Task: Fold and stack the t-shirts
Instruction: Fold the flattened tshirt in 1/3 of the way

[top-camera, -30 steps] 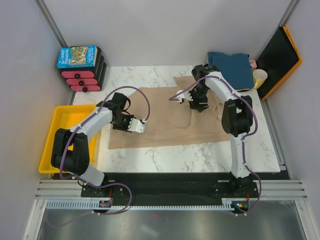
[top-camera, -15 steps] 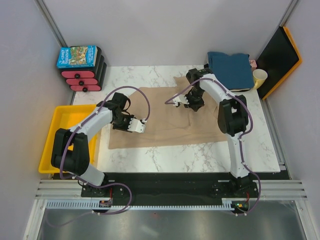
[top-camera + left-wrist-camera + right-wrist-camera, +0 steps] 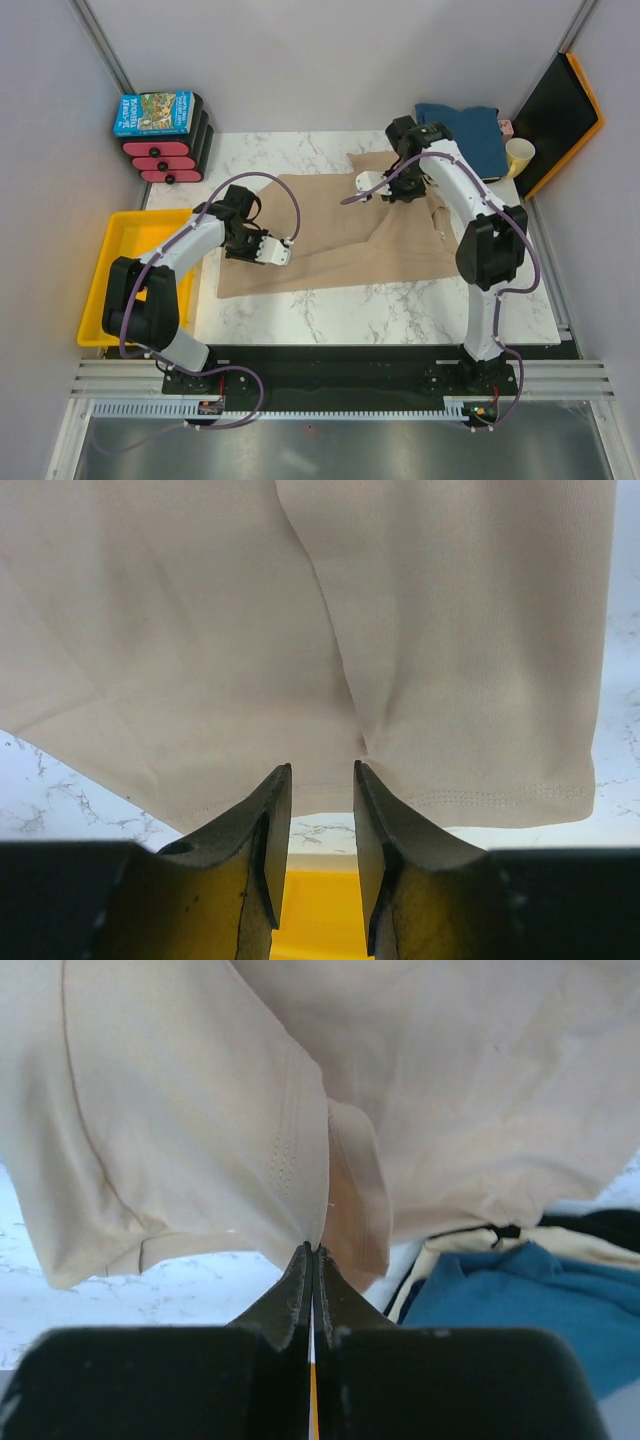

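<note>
— What has changed on the right?
— The right tool (image 3: pixel 368 183) has moved farther from the arm bases and higher over the tan t-shirt (image 3: pixel 330 245). Its jaws, apart a second ago, are now pressed together on a pinch of that shirt. A double-stitched hem runs into the pinch, and the soft knit hangs from it in loose folds.
— And the left tool (image 3: pixel 280 252)?
— Its jaws stand a narrow gap apart at the shirt's left hem; I cannot tell whether they touch the cloth. A crease runs away from the tips across smooth fabric.
— Where does the shirt lie?
— Spread flat across the white marbled surface (image 3: pixel 380 310), its far right part lifted. Just beyond is a folded teal t-shirt (image 3: pixel 462 135), with cream cloth (image 3: pixel 560 1245) and dark cloth (image 3: pixel 600 1222) showing at its edge and a pale yellow cup (image 3: pixel 520 155) beside it. A yellow tray (image 3: pixel 120 240) lies to the left of the surface.
</note>
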{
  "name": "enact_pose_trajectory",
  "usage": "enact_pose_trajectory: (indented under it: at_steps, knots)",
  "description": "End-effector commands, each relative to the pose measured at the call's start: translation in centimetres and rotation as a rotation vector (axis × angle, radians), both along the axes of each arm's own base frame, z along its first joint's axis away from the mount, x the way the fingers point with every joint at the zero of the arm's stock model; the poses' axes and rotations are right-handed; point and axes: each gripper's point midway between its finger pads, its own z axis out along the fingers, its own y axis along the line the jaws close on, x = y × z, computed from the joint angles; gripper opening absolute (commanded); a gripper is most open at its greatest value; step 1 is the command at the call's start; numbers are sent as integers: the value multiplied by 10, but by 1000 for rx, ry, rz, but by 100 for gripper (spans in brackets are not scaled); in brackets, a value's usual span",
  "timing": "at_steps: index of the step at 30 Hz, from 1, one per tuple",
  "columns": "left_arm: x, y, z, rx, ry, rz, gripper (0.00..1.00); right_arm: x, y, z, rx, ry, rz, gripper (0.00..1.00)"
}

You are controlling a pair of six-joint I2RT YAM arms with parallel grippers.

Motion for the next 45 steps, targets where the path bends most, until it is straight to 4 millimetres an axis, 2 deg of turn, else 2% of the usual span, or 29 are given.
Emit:
enact_pose_trajectory:
  at_steps: [1, 5, 12, 15, 21, 27, 34, 41, 45]
  knots:
    - [-2, -4, 1, -23, -10, -11, 38, -12, -14, 29, -23, -62, -29, 0]
    - [-4, -7, 0, -27, -9, -20, 38, -12, -18, 21, -44, -78, -38, 0]
    - [0, -7, 3, -22, -31, -19, 38, -7, -17, -14, -52, -56, -98, 0]
    - [-2, -5, 2, -15, -37, -13, 38, 1, -27, -20, -101, -96, -126, 0]
    - [-12, 1, -7, 7, -18, -18, 40, 11, -38, -24, -161, -163, -147, 0]
    - [-20, 8, -23, 21, 33, -33, 43, 16, -37, -22, -157, -179, -135, 0]
    - [0, 15, -27, 4, 59, 33, 43, 15, -34, -22, -146, -177, -128, 0]
    - [30, 22, -9, -13, 2, 76, 43, 12, -34, -25, -144, -164, -130, 0]
    - [25, 25, -9, -1, 21, 55, 45, 11, -34, -25, -143, -162, -129, 0]
